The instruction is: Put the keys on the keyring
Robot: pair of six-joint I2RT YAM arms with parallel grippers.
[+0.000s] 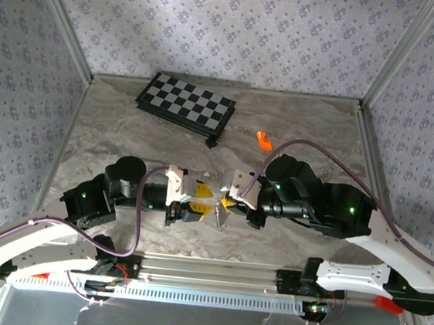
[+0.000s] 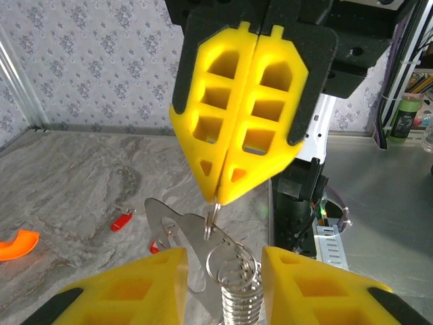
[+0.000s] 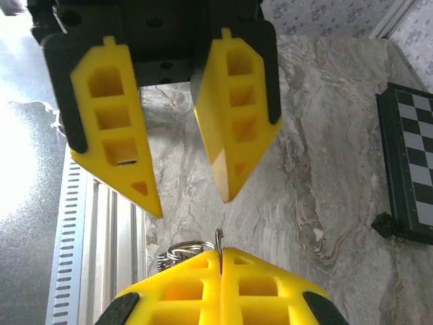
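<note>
My right jaws pinch shut on the thin silver keyring (image 2: 238, 298); its coiled loops sit just beyond my partly open left jaws.

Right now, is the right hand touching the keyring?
Touching. In the left wrist view, the right hand is shut and pinches the keyring by its thin wire loop between its tips.

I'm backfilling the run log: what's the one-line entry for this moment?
right gripper: shut on keyring | left gripper: open, facing it | keys: loose on table | threading: not yet done
</note>
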